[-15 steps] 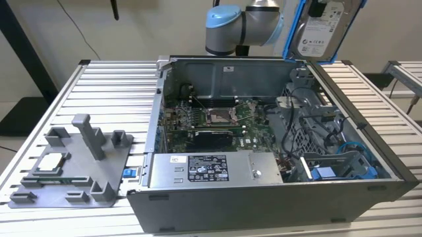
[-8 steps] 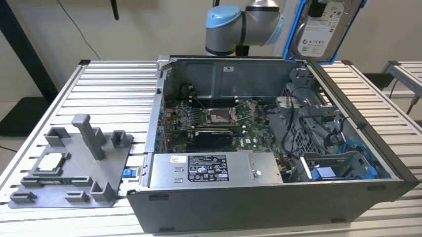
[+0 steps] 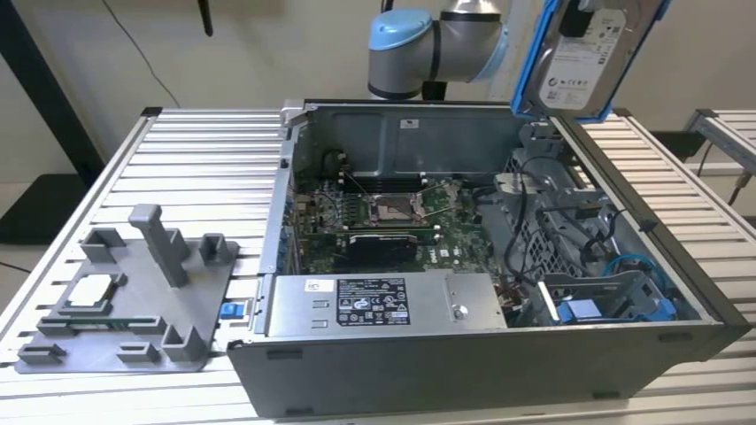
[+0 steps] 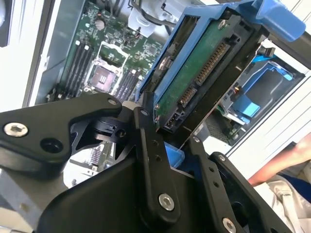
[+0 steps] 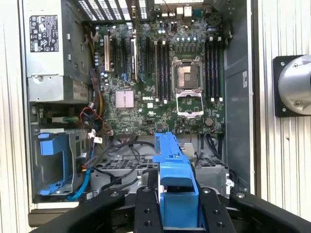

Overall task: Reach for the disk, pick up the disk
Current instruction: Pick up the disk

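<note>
Tool (image 4: 167,141) clamped around disk (image 3: 587,57), above case (image 3: 473,372).

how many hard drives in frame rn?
1: the disk, in its blue bracket, clamped in the gripper and lifted above the open computer case, over the back corner on the exterior view's right. Others may be hidden inside the case's bays.

Disk (image 3: 587,55) held above the open computer case (image 3: 473,372)

black gripper (image 5: 177,206) fingers (image 5: 145,208) clamp the disk (image 5: 174,170) by its blue bracket, above the open computer case (image 5: 238,97) with its green motherboard (image 5: 165,82).
</note>
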Available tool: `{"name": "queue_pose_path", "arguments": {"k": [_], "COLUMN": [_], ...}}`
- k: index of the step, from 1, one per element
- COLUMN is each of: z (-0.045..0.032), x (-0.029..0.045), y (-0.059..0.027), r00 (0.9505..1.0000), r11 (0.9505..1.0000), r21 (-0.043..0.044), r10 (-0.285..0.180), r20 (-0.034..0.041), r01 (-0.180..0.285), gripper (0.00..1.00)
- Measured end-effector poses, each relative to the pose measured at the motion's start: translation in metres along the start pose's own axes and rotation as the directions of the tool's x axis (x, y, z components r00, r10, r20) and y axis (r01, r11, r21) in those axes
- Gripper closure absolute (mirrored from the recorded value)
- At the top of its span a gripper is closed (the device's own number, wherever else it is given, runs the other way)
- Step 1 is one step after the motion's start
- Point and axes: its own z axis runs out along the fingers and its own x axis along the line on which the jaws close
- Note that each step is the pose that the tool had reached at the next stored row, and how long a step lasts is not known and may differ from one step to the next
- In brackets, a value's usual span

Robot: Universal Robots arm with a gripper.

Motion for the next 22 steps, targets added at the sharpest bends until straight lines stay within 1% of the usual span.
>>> {"name": "queue_pose_path", "arguments": {"k": [5,16,22], "z": [-0.0001,-0.0002,-0.0004], "x": [0.0176,0.0629,0.0837], "y": [-0.0011,-0.0028,-0.0017], "r00": [1.0000,1.0000,1.0000], "r11": [1.0000,1.0000,1.0000], "r21": [0.0000,-0.0001,-0.0001], "r10": [0.000,0.000,0.000], "r20": [0.0002,0.0010,0.0009], "r01": [0.000,0.000,0.000], "gripper": [1.00,1.00,1.00]}}
